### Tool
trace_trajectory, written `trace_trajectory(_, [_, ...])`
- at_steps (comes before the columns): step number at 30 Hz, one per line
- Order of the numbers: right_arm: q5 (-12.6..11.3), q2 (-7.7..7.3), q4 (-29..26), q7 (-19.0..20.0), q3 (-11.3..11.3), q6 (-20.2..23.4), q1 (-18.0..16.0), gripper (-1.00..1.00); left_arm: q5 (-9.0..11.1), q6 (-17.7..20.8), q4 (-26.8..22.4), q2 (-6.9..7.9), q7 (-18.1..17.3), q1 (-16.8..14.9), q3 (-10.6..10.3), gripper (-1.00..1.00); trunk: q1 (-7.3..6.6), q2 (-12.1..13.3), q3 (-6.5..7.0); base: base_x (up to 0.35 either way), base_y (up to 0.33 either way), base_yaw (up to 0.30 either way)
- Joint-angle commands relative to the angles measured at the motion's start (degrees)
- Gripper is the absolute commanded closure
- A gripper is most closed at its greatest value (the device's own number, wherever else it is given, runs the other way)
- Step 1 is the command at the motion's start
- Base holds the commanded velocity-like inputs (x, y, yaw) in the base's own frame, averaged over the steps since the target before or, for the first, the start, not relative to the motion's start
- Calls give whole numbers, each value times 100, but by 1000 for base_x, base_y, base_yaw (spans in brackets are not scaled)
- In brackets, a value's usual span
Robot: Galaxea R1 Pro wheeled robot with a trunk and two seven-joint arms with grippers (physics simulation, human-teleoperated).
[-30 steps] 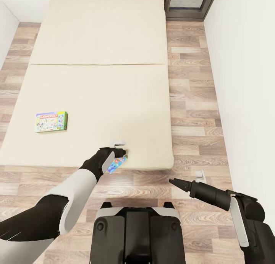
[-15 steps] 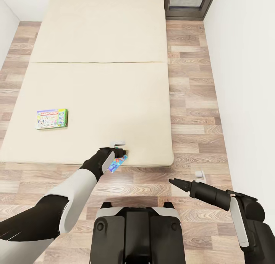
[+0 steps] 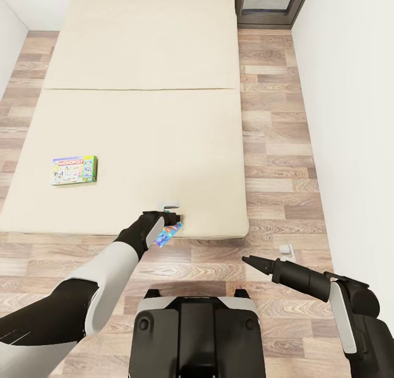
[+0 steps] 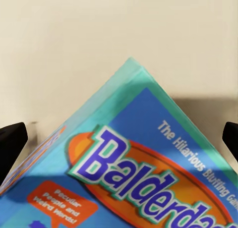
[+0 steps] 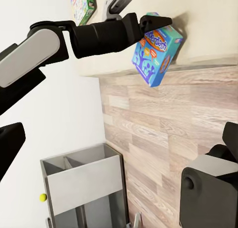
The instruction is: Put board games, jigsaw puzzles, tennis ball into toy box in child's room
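1. Change since earlier frames: a second ago the whole head view sat slightly lower; over the last half second nothing has shifted, arms and boxes alike.
2. Blue game [image 3: 167,233]: board game box, resting on the bed's near edge, tilted, its upper corner between the open fingers of the left pincer [image 3: 173,222].
3. Monopoly [image 3: 74,170]: flat on the bed [image 3: 164,137], well apart, toward its left side, untouched.
4. Right pincer [image 3: 246,259]: held over the floor; tips look spread apart and empty.
5. Step in hand: first bed game still to be picked up. The next move likely calls for gripping this box and carrying it to the toy box.
6. Room: cream bed, wood-plank floor [image 3: 284,148], white walls.
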Motion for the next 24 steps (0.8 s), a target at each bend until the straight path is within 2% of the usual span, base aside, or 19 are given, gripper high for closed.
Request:
trace_trajectory(1, [0, -1, -2, 16, -4, 24, -1, -100, 117, 31, 153, 0, 57, 1, -12, -100, 5, -6, -6, 0, 0, 0])
trace_trajectory(4, [0, -2, -2, 16, -5, 24, -1, -100, 126, 28, 80, 0, 63, 1, 27, -100, 5, -6, -6, 0, 0, 0])
trace_trajectory(12, [0, 5, -2, 16, -5, 24, -1, -100, 158, 66, -576, 0, 78, 11, 62, -100, 5, -6, -6, 0, 0, 0])
trace_trajectory(15, [0, 6, -2, 16, -5, 24, -1, -100, 165, 95, -765, 34, 75, 16, 141, -100, 5, -6, -6, 0, 0, 0])
trace_trajectory(21, [0, 7, -2, 16, -5, 24, -1, -100, 165, 184, -1062, 102, 66, 18, 458, -100, 5, -6, -6, 0, 0, 0])
trace_trajectory(24, [0, 1, -2, 16, -5, 24, -1, -100, 167, 411, -1317, 174, 63, 25, 655, -100, 5, -6, -6, 0, 0, 0])
